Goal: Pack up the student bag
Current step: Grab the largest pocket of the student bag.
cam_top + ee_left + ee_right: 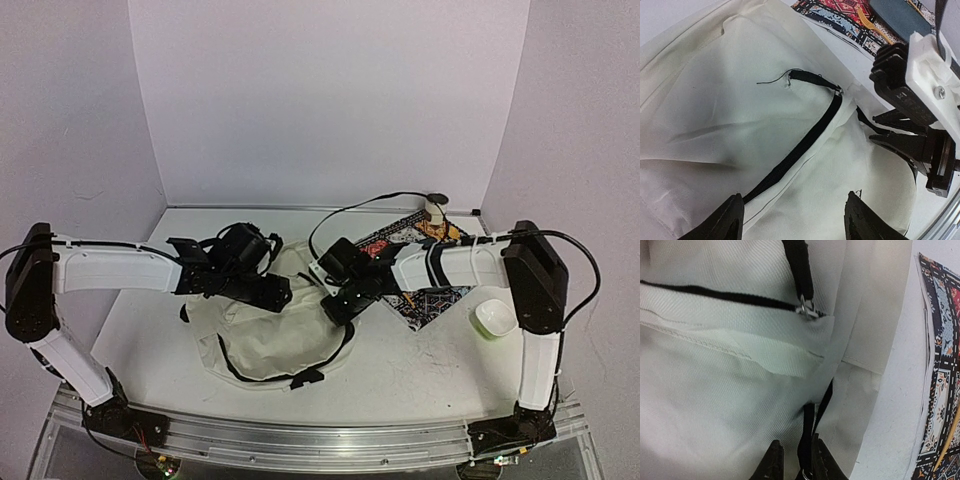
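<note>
**Right gripper** (796,442): fingers (774,462) parted only narrowly. A black pull strap (807,440) runs up between them. It lies against the finger at 3 o'clock, and a sliver of cloth shows between it and the finger at 9 o'clock, so it is not pinched.

**Left gripper** (794,200): fingers (725,222) spread wide, holding nothing, poised over cream cloth. A black zipper line (800,145) runs from between them toward 1 o'clock.

**Metal slider** (807,307): at 12 o'clock from the right fingertips, at the end of the same black zipper.

**Student bag** (265,335): cream fabric, lying flat and rumpled on the table (420,370). It sits at the middle of the top view, a little toward 7 o'clock. Both grippers meet over its far edge, the left coming in from 9 o'clock and the right from 3 o'clock. Black strap ends trail off its near edge at 6 o'clock.

**Patterned mat** (435,300): multicoloured, flat on the table at 2 o'clock from the bag, just beside it and partly under the right arm.

**Bowl** (493,318): small and pale, at 3 o'clock from the bag, beyond the mat's near corner.
</note>
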You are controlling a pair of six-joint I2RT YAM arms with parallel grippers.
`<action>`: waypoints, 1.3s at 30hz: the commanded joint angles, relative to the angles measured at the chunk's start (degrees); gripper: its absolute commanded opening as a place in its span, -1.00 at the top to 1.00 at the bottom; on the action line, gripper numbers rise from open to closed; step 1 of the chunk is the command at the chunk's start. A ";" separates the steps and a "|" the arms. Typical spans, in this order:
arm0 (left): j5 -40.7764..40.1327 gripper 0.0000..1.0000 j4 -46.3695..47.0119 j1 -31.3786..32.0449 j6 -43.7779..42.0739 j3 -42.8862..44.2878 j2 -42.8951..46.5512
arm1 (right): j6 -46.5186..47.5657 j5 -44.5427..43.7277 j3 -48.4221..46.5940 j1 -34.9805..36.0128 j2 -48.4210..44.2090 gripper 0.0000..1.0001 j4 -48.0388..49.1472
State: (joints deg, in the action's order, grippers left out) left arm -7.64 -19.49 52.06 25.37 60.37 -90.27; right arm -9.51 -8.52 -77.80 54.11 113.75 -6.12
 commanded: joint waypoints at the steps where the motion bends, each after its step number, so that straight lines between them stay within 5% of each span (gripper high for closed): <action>1: 0.11 -0.40 0.60 -0.53 0.40 -0.74 2.67 | 1.45 -3.24 -5.04 0.48 2.91 0.53 -4.43; 14: 0.67 -0.40 0.59 -0.90 0.13 -0.78 3.30 | 1.48 -5.71 -8.33 0.71 8.08 0.57 -7.74; 21: 1.09 -0.41 0.59 -0.99 0.09 -0.41 2.82 | 1.34 -7.45 -8.44 0.72 7.36 0.94 -8.38; 39: 3.43 -0.42 0.61 -1.81 -5.26 12.07 -8.12 | -0.98 2.74 10.00 0.92 -16.10 1.00 4.57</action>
State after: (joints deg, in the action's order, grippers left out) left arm -5.43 -19.62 51.11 23.13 66.14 -95.53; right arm -8.85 -9.11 -72.55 54.68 101.57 -5.30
